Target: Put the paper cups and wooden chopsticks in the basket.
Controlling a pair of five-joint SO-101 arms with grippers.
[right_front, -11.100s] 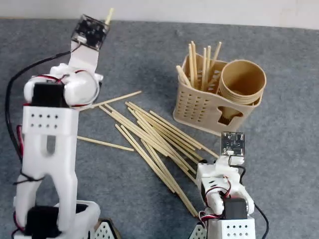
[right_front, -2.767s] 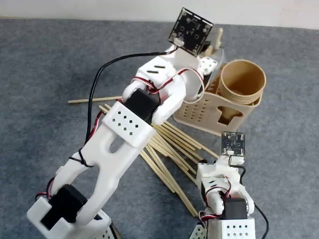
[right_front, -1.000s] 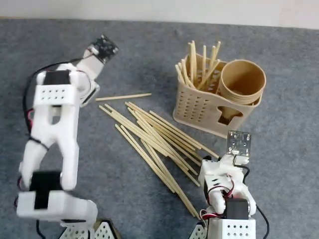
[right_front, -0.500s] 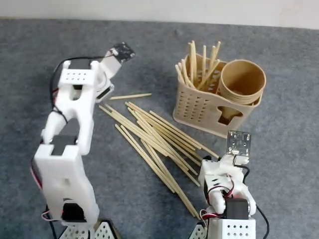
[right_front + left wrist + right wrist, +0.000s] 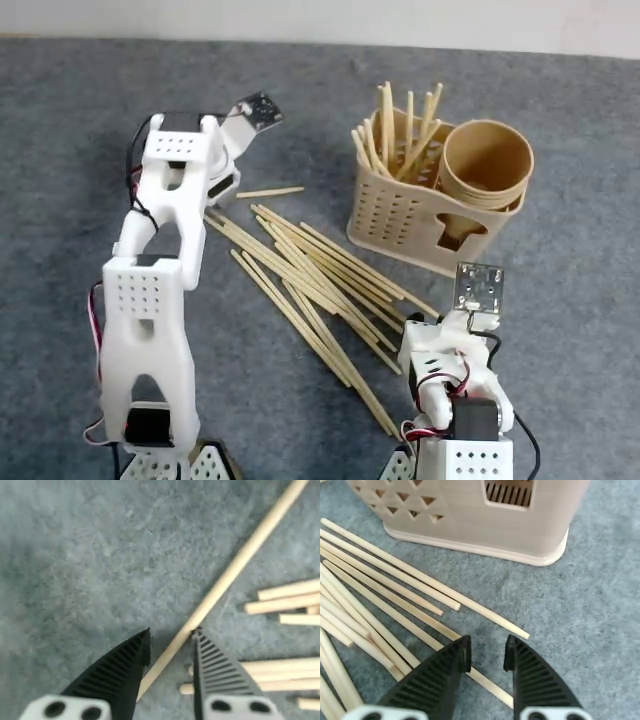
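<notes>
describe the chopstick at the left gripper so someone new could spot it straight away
Find the basket on the right, then the loose pile of chopsticks spread in front of it. Just past the pile's far left end lies a single chopstick, between the open fingers of the left gripper. Unlike its neighbours it lies alone, outside the pile, at a different angle.

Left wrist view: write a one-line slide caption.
Open left gripper straddles one pale wooden chopstick on the grey felt mat, beside ends of other loose chopsticks.
</notes>
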